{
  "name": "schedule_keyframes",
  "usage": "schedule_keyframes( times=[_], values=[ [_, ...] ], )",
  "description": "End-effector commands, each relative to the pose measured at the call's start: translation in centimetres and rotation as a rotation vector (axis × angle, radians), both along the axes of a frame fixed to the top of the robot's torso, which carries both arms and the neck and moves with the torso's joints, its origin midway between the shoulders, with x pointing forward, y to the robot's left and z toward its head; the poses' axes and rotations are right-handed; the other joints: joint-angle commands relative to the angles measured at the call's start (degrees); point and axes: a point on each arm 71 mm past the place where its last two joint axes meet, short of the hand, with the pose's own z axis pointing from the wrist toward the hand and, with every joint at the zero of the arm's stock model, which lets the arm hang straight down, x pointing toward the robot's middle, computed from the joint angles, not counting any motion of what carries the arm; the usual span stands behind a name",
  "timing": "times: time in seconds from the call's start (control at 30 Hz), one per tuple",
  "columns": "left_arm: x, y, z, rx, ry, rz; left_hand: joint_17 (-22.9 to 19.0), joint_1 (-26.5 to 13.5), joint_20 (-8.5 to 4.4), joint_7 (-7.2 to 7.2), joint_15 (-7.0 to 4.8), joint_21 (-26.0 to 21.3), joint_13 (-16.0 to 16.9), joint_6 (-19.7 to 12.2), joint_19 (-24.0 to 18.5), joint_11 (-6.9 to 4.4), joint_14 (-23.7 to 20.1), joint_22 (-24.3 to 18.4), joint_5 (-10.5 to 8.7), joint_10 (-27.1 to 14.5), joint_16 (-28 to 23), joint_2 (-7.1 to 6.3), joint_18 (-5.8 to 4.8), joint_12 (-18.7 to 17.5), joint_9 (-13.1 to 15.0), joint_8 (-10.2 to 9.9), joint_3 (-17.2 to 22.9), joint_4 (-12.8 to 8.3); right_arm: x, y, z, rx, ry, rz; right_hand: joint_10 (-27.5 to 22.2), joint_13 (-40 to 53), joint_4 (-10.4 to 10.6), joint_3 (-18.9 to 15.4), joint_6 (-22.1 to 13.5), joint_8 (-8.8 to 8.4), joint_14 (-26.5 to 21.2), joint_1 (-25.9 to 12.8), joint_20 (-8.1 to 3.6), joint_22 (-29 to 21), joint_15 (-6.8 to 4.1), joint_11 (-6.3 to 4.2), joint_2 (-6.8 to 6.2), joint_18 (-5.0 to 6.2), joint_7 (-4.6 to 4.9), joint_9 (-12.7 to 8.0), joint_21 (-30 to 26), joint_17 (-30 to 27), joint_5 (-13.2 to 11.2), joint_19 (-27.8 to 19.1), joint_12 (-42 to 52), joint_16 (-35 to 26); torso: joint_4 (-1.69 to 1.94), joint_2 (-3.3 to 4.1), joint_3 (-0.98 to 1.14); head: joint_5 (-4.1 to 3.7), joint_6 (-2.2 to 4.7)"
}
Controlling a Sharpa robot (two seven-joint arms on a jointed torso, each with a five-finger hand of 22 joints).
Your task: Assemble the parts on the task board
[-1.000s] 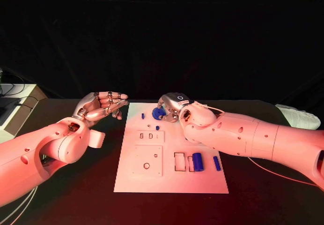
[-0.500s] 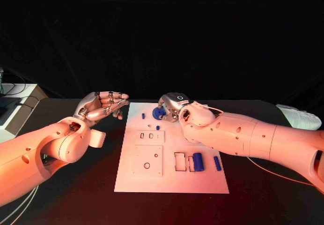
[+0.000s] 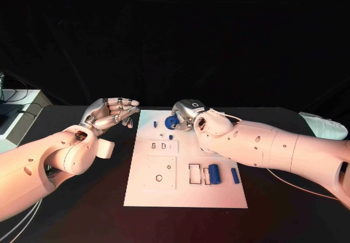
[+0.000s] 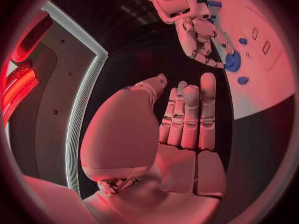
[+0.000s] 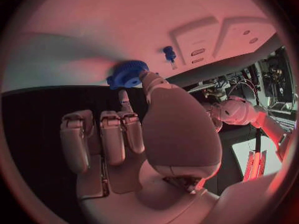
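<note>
The white task board (image 3: 186, 195) lies in the middle of the black table. At its far edge my right hand (image 3: 188, 114) pinches a blue round ridged part (image 3: 171, 122) between thumb and a finger; that part (image 5: 127, 73) sits low on the board (image 5: 112, 20). My left hand (image 3: 109, 114) hovers off the board's far left corner, palm sideways and holding nothing, its fingers (image 4: 190, 114) held out. A small blue pin (image 3: 155, 124) and a small blue peg (image 3: 170, 137) stand near the round part. A blue cylinder (image 3: 214, 173) and a blue bar (image 3: 234, 175) lie at the right.
Two raised white plates (image 3: 162, 147) (image 3: 160, 173) with holes sit on the board's left half, beside an empty rectangular slot (image 3: 194, 173). A white object (image 3: 324, 126) lies at the table's far right, and a cable (image 3: 299, 188) runs under my right arm.
</note>
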Motion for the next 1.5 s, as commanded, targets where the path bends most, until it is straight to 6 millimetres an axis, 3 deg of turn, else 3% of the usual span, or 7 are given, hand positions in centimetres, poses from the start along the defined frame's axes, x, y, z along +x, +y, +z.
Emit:
schedule_keyframes(
  times=[0.03, 0.1, 0.17, 0.53, 1.07, 1.5],
  values=[
    [-0.1, -0.2, 0.1, -0.003, -0.005, -0.015, 0.0, -0.3, -0.05, -0.24, -0.05, 0.2, 0.0, -0.3, -0.3, 0.04, 0.1, 0.0, -0.12, -0.5, 0.2, 0.15, 0.80, 0.3, 0.1, -0.1, 0.3, 0.1, -0.1, 0.1, -0.2, -0.008, 0.018, 0.018, 6.0, 15.1, 0.1, -0.8, -0.1, -0.31, 6.0, -1.3, 0.27, 15.1, 0.26, 0.39, 0.32, -0.39, -0.01, 0.0, 0.1, 15.1, 0.7, 6.0, 0.1, 0.4, 0.05, -0.03, 0.01, -0.05, -0.02],
    [-0.1, -0.1, 0.1, -0.002, -0.005, -0.014, 0.0, -0.3, -0.05, -0.24, -0.05, 0.2, 0.0, -0.3, -0.3, 0.04, 0.1, 0.0, -0.12, -0.5, 0.2, 0.15, 0.80, 0.3, 0.1, -0.1, 0.3, 0.1, -0.1, 0.0, -0.3, -0.008, 0.032, 0.020, 6.0, 15.1, 0.1, -1.2, 0.4, -0.29, 6.0, -2.5, 0.23, 15.1, 0.18, 0.31, 0.96, -0.39, -0.11, 0.1, 0.1, 15.1, 1.9, 6.0, 0.1, 0.4, 0.04, -0.04, 0.01, -0.03, -0.03],
    [0.0, -0.1, 0.1, -0.002, -0.005, -0.013, -0.1, -0.4, -0.05, -0.22, -0.04, 0.3, 0.1, -0.3, -0.4, 0.06, 0.1, 0.1, -0.13, -0.5, 0.2, 0.12, 0.80, 0.3, 0.1, -0.1, 0.3, 0.1, -0.1, -0.1, -0.4, -0.009, 0.049, 0.022, 6.0, 15.1, 0.2, -1.3, 1.0, -0.25, 6.0, -4.7, 0.10, 15.1, 0.02, 0.16, 2.43, -0.39, -0.30, 0.3, 0.1, 15.1, 3.2, 6.0, 0.1, 0.4, 0.03, -0.04, 0.02, -0.01, -0.02],
    [-0.1, 0.0, 0.1, 0.000, -0.004, -0.009, -0.1, -0.4, -0.05, -0.19, -0.03, 0.3, 0.1, -0.4, -0.4, 0.08, 0.1, 0.1, -0.12, -0.6, 0.2, 0.12, 0.80, 0.3, 0.1, -0.1, 0.3, 0.0, 0.0, -0.6, -0.8, -0.020, 0.100, 0.023, 6.0, 15.1, 0.2, -0.3, 2.4, -0.20, 6.0, -10.4, -0.37, 15.1, -0.50, -0.32, 4.61, -0.39, -0.85, 0.6, 0.1, 15.1, 5.0, 6.0, 0.1, 0.4, -0.02, 0.01, 0.02, 0.03, -0.25],
    [0.0, 0.3, 0.1, 0.003, -0.004, 0.000, 0.0, -0.3, -0.04, -0.17, -0.01, 0.3, 0.1, -0.4, -0.4, 0.09, 0.1, 0.1, -0.12, -0.6, 0.3, 0.17, 0.80, 0.3, 0.1, -0.2, 0.4, 0.0, 0.2, -2.4, -1.2, -0.050, 0.119, -0.014, 6.0, 15.1, 0.1, 0.1, 2.5, -0.25, 6.0, -10.9, -0.45, 15.1, -0.57, -0.39, 4.72, -0.39, -0.91, 0.6, 0.1, 15.1, 5.4, 6.0, 0.1, 0.4, 0.08, -0.02, 0.01, -0.04, -0.38],
    [0.1, 0.6, 0.0, 0.006, -0.004, 0.009, -0.1, -0.3, -0.03, -0.13, 0.00, 0.4, 0.1, -0.5, -0.5, 0.12, 0.1, 0.2, -0.12, -0.7, 0.3, 0.20, 0.80, 0.3, 0.1, -0.2, 0.4, 0.0, -0.6, -3.6, -0.6, 0.003, 0.059, -0.011, 6.0, 15.1, 0.0, 0.1, 2.7, -0.20, 6.0, -11.0, -0.50, 15.1, -0.64, -0.45, 4.43, -0.39, -1.00, 0.6, 0.1, 15.1, 5.3, 6.0, 0.1, 0.4, -0.07, 0.00, 0.06, -0.08, -0.29]
  ],
)
